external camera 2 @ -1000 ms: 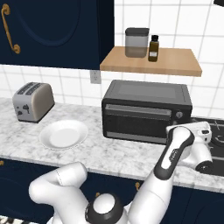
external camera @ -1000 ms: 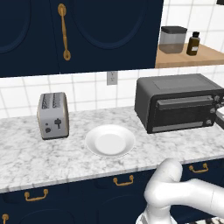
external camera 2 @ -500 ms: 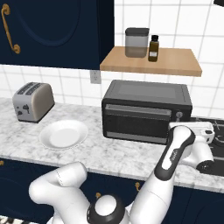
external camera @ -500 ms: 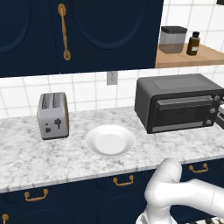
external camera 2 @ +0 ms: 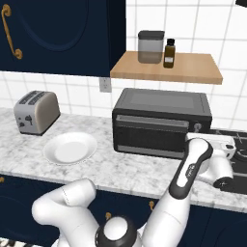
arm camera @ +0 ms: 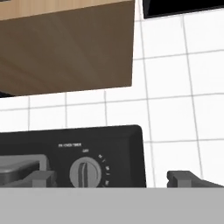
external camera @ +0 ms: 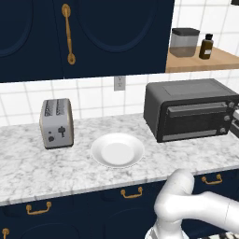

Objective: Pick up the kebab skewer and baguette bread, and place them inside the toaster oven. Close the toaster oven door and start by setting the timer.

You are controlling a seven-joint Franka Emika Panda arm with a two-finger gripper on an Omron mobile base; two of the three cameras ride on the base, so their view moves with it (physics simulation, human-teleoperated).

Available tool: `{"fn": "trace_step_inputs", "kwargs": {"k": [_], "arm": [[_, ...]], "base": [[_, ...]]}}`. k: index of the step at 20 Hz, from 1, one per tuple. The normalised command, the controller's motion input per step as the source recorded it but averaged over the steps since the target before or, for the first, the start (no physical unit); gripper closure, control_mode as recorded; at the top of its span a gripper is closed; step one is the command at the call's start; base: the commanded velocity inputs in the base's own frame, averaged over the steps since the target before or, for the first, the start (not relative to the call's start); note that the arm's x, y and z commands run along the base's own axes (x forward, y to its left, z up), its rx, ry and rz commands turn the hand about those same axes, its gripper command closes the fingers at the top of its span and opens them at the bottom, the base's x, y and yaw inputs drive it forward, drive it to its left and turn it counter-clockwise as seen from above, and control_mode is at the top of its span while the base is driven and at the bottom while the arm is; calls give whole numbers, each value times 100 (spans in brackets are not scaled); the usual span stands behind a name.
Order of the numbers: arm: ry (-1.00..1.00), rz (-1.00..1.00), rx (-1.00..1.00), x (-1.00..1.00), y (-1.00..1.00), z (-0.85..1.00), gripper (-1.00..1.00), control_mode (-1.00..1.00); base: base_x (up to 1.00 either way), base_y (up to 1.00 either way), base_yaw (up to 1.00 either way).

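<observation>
Seemingly late on: the dark grey boxy toaster oven (external camera 2: 161,123) at the counter's right end stands closed; the gripper (arm camera: 111,178), jaws apart, faces its round timer knob (arm camera: 86,173), unturned yet.

matt dark toaster oven (external camera 2: 161,126), marble counter (external camera: 42,170)

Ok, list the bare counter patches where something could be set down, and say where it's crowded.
Bare marble lies in front of the silver toaster and the white plate, along the counter edge, and between the plate and the toaster oven. It is crowded at the oven's right end, where the open gripper faces the timer knob.
</observation>
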Motion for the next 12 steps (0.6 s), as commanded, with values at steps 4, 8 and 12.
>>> {"fn": "trace_step_inputs", "kwargs": {"k": [4, 8, 12], "arm": [[-1, 0, 3, -7, 2, 9, -100, -100], [-1, 0, 0, 1, 2, 2, -100, -100], [0, 0, 0, 13, 1, -2, -100, -100]], "base": [[0, 0, 0], [0, 0, 0], [0, 0, 0]]}}
